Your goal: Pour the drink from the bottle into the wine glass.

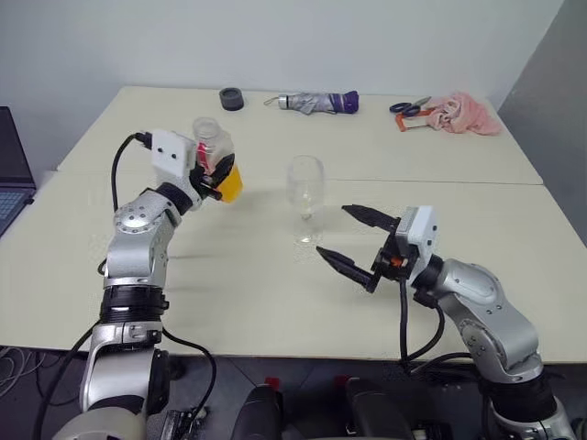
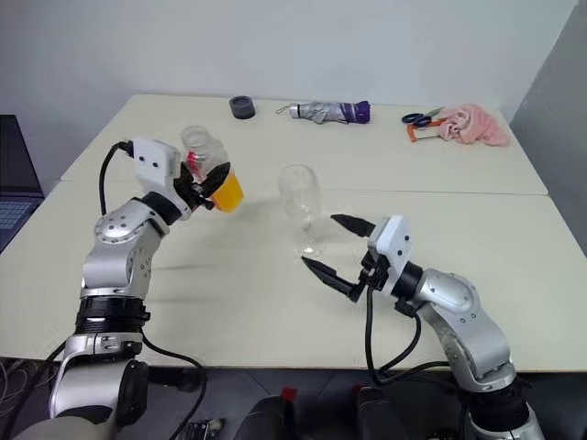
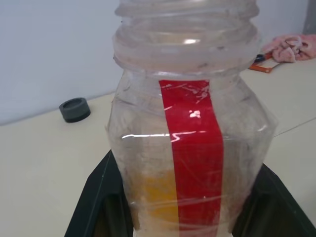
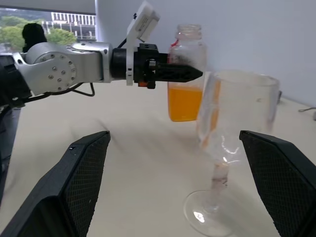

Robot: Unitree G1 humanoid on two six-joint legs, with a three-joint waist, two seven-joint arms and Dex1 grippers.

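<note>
My left gripper point(image 1: 213, 179) is shut on the bottle point(image 1: 215, 151), a clear plastic one with a red label stripe point(image 3: 195, 148) and an open wide neck. The bottle is held near upright, left of the wine glass and well off the table. The orange drink point(image 4: 183, 102) fills its lower part. The wine glass point(image 1: 305, 188) stands empty and upright at the table's middle. My right gripper point(image 1: 334, 229) is open, up beside the glass's bowl on its right, and touches nothing.
Along the table's far edge lie a black round cap-like object point(image 1: 232, 98), a folded umbrella point(image 1: 316, 102), scissors point(image 1: 410, 107) and a pink cloth point(image 1: 463, 113). A laptop point(image 1: 11, 174) sits off the left edge. A seam point(image 1: 440, 182) crosses the table behind the glass.
</note>
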